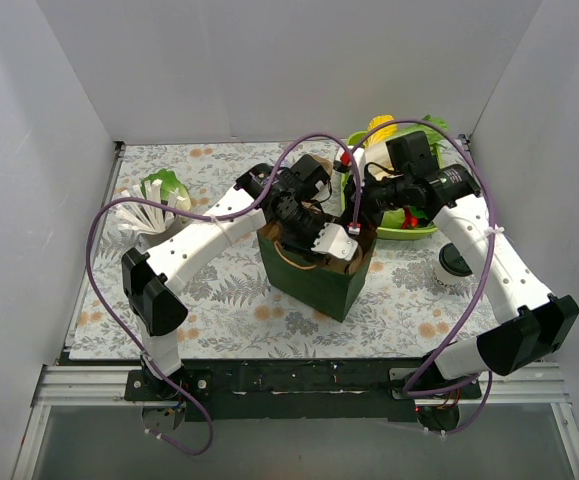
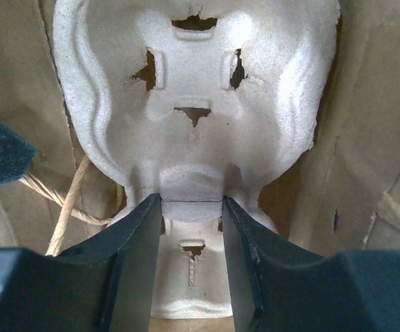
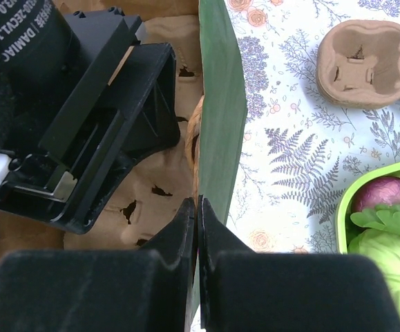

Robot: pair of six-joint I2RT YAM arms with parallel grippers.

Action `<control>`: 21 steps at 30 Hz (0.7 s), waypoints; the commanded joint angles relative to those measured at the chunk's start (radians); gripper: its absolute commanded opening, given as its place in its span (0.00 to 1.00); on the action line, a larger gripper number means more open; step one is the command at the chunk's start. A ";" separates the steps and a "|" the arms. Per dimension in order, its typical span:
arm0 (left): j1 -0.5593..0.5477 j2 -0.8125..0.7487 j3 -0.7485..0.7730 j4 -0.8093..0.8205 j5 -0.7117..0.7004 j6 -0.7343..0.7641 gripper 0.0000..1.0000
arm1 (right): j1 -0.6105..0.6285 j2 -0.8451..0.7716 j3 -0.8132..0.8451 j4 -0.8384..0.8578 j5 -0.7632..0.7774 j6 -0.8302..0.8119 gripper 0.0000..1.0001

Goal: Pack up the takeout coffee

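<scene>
The takeout coffee (image 1: 453, 264), a small white cup with a dark lid, stands on the table at the right, partly hidden by my right arm. A green paper bag (image 1: 314, 282) stands open mid-table. My left gripper (image 1: 312, 243) reaches down into the bag. In the left wrist view it (image 2: 191, 200) is shut on the middle ridge of a cardboard carrier (image 2: 193, 83) lying in the bag. My right gripper (image 3: 197, 202) is shut on the bag's green wall (image 3: 220, 104) at its back rim (image 1: 357, 228).
A second cardboard carrier (image 3: 369, 62) lies on the floral cloth behind the bag. A green tray of vegetables (image 1: 421, 232) stands at the back right. A cup of white utensils (image 1: 147, 216) and a green item (image 1: 165, 184) are at the left.
</scene>
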 commanded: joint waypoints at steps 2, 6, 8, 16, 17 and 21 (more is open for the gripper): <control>0.001 -0.018 -0.004 -0.043 -0.001 0.021 0.00 | -0.005 0.016 0.079 -0.021 -0.012 -0.003 0.08; 0.001 -0.021 -0.016 -0.043 0.001 0.027 0.00 | -0.009 0.028 0.122 -0.039 -0.004 -0.002 0.42; 0.001 -0.021 -0.015 -0.043 -0.011 0.027 0.00 | -0.020 0.033 0.166 -0.061 -0.012 0.006 0.47; 0.002 -0.015 -0.019 -0.045 -0.024 0.004 0.00 | -0.101 0.050 0.310 -0.143 -0.025 -0.005 0.67; 0.002 -0.015 -0.022 -0.045 -0.025 0.002 0.00 | -0.124 0.054 0.350 -0.153 -0.033 0.001 0.68; 0.004 -0.015 -0.027 -0.046 -0.028 0.004 0.00 | -0.294 0.065 0.403 -0.179 -0.134 0.019 0.68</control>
